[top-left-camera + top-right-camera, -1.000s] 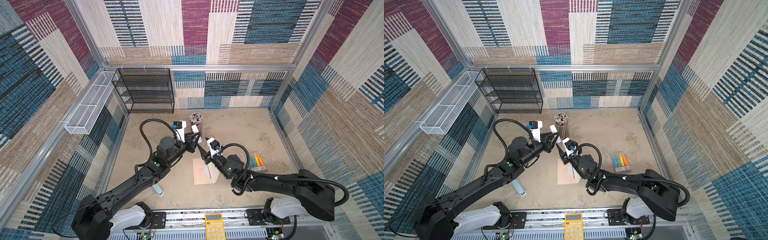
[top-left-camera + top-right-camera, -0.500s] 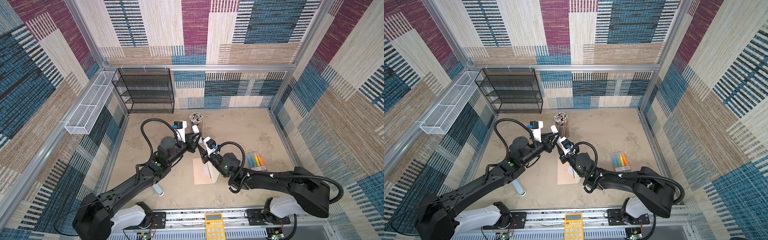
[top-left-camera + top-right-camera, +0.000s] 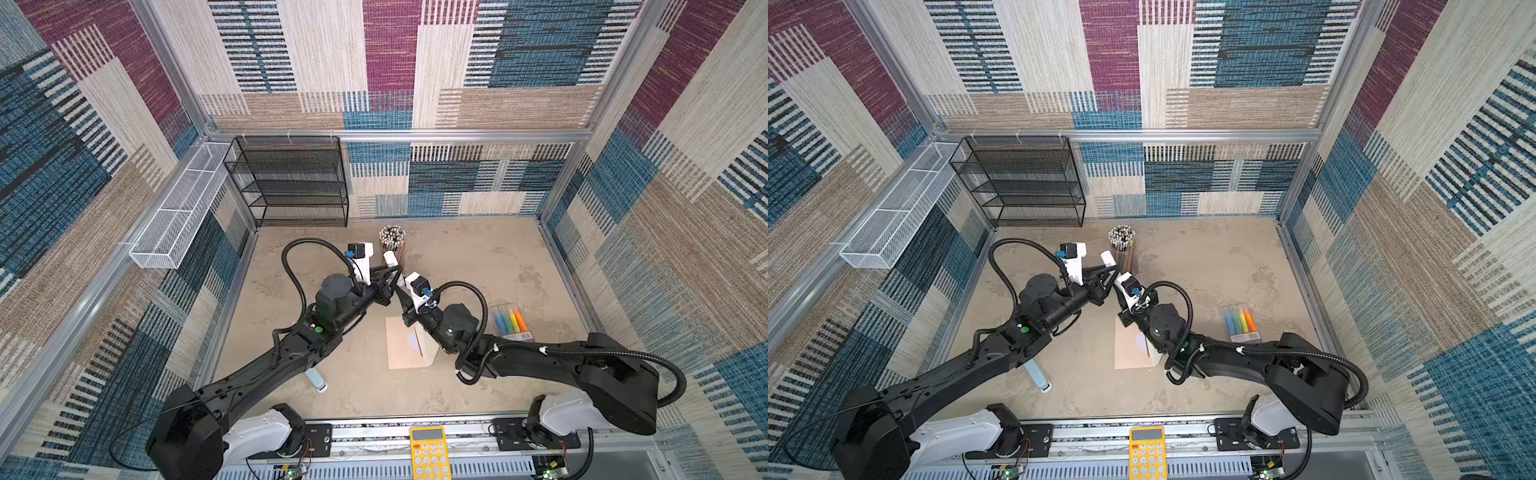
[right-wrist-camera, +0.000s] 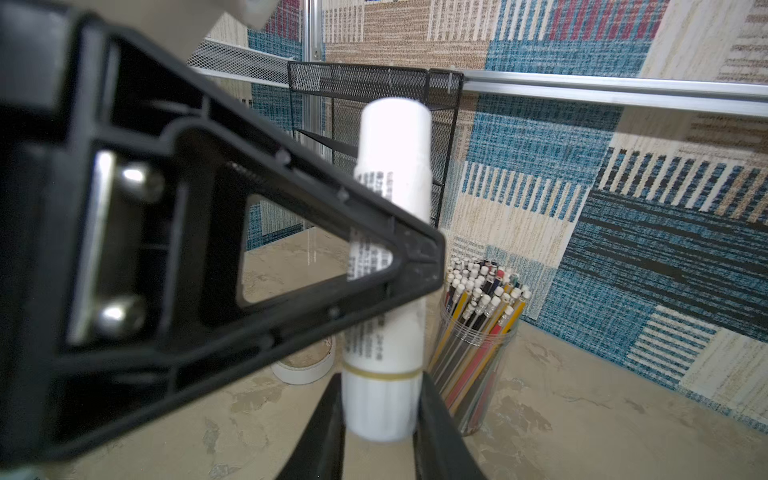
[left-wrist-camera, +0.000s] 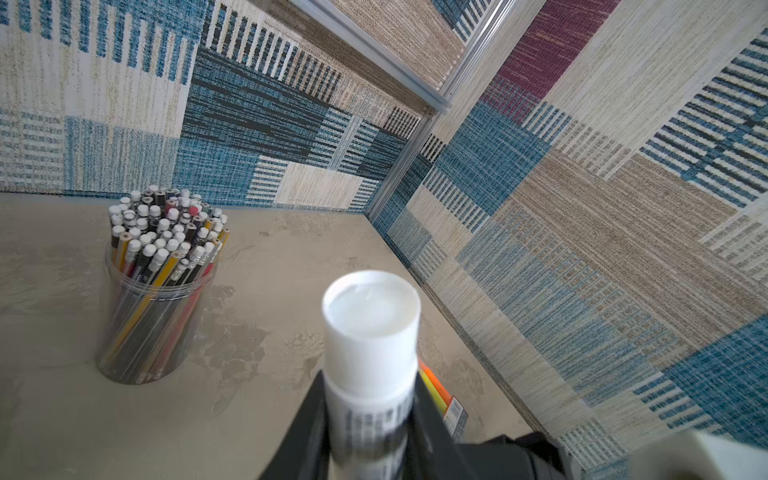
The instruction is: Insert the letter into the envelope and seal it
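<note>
The peach envelope point(image 3: 401, 347) point(image 3: 1129, 349) lies flat on the table with its cream flap point(image 3: 430, 353) raised beside my right arm. The letter is hidden from every view. Above the table, behind the envelope, both grippers meet on a white glue stick point(image 3: 390, 259) point(image 3: 1108, 259). My left gripper point(image 3: 395, 273) point(image 5: 370, 392) is shut on the stick's labelled body point(image 5: 371, 332). My right gripper point(image 3: 400, 287) point(image 4: 380, 401) is shut on the stick's other end point(image 4: 382, 407), just below a left finger point(image 4: 291, 249).
A clear jar of pencils point(image 3: 392, 239) point(image 5: 158, 291) stands right behind the grippers, with a tape roll point(image 4: 303, 368) beside it. A highlighter pack point(image 3: 509, 322) lies at the right, a pale blue tube point(image 3: 314, 379) front left, a black mesh shelf point(image 3: 291, 183) at the back, and a yellow calculator point(image 3: 428, 453) on the front rail.
My right gripper has stayed about where it was, and its jaws have closed on the end of the glue stick. The left gripper has kept its hold.
</note>
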`<state>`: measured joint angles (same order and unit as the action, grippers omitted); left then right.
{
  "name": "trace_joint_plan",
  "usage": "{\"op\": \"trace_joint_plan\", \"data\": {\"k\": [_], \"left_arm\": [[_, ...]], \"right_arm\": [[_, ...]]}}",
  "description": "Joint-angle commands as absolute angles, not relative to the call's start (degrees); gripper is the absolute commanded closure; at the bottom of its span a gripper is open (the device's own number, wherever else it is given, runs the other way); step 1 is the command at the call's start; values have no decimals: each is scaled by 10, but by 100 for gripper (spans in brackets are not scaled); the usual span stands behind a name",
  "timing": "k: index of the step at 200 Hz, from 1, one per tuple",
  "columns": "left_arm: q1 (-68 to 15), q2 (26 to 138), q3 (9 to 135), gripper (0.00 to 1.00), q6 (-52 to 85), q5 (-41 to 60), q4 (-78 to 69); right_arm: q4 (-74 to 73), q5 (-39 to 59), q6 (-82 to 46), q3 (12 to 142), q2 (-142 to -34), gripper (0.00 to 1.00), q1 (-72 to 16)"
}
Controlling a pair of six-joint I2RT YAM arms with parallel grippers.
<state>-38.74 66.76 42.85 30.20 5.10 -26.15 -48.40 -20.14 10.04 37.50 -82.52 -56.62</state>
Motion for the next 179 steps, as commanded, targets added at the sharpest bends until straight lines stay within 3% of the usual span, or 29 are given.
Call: {"op": "trace_joint_plan", "data": {"k": [1, 71, 128, 179], "left_arm": [[-388, 668, 427, 100, 309, 68, -271], [-386, 653, 440, 100, 277, 148, -208], [-326, 632, 427, 100, 296, 424, -217], [-315, 632, 421, 100, 319, 567, -242]], "right_arm": [[-492, -189, 95, 382, -818, 77, -568], [-429, -94, 69, 388, -763, 80, -565], [-335, 147, 12, 398, -681, 82, -538], [-289, 292, -13, 391, -642, 82, -504]]}}
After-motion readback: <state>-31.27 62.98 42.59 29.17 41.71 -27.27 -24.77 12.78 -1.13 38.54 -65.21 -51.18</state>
